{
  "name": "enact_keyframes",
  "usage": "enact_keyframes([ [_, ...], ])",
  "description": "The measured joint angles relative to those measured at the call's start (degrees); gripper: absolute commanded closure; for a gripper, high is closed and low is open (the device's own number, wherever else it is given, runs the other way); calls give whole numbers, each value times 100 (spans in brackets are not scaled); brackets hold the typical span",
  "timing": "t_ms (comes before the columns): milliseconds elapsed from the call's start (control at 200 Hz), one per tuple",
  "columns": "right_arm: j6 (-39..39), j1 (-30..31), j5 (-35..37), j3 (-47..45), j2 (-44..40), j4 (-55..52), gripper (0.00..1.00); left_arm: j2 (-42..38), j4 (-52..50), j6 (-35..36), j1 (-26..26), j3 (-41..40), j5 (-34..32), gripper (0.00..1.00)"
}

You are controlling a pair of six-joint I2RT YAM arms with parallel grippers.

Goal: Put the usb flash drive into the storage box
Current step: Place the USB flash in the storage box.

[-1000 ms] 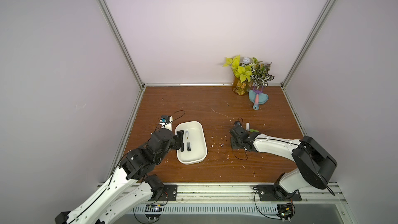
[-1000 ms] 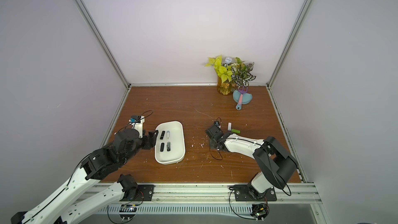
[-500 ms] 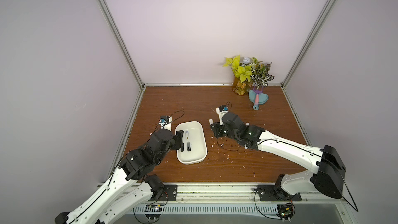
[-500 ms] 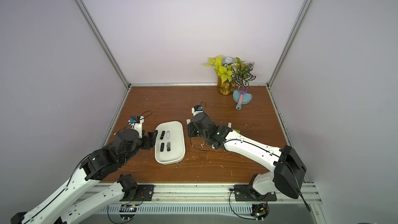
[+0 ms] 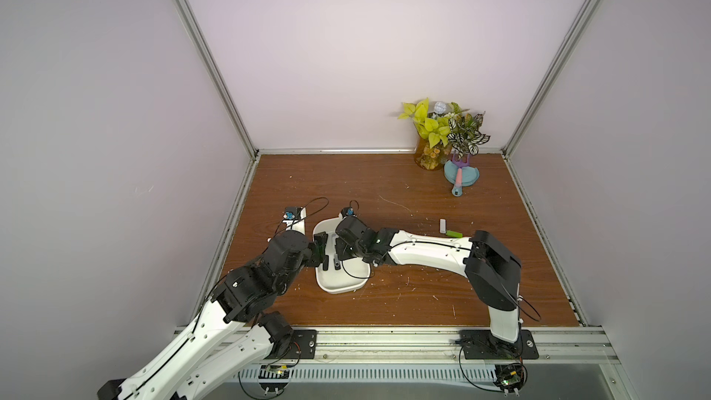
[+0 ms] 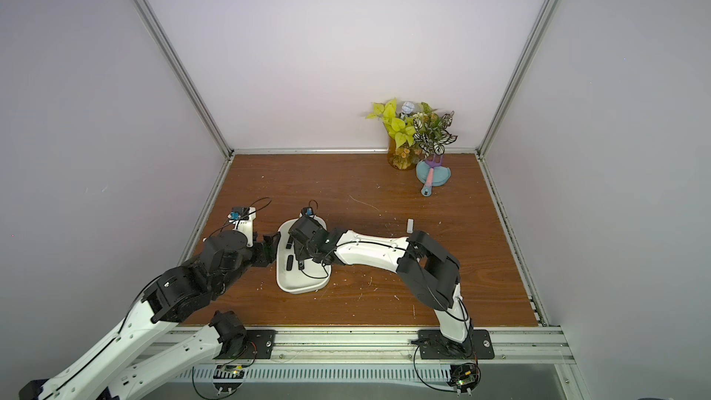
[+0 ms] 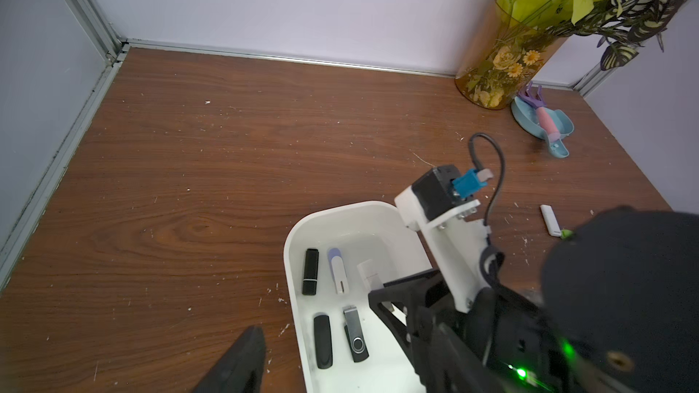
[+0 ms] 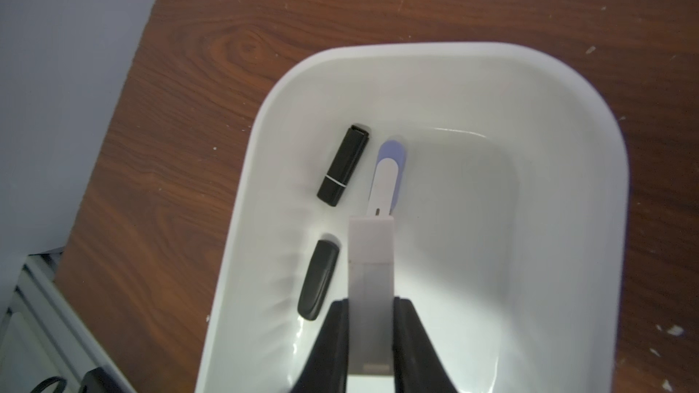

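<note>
We hold a white drive (image 8: pixel 370 251) in the right gripper (image 8: pixel 372 306), over the box (image 5: pixel 346 284).

We see the right jaws clamped on the drive's sides, its free end pointing at a white-and-blue stick (image 8: pixel 387 175) on the box floor; we cannot tell whether the drive touches that floor. Also in the box lie a capped black stick (image 8: pixel 342 166), a rounded black stick (image 8: pixel 317 277) and a swivel stick (image 7: pixel 355 334). The left gripper (image 5: pixel 318 248) sits just beside the box's left rim, jaws apart. A white stick (image 5: pixel 443 225) and a green stick (image 5: pixel 454 233) lie on the table (image 5: pixel 384 186), well apart from the box.
</note>
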Motion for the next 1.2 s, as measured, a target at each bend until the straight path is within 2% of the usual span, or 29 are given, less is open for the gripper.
enact_keyframes([
  [390,-39,-136,378,820,848,-415,87,2,0,2,0,-4,-15,31],
  [786,-72,-166,446,1034,1187,-638,85,13,0,2,0,-4,-13,31],
  [1201,-109,-166,446,1143,1255,-754,74,37,-2,2,0,-4,-13,31],
])
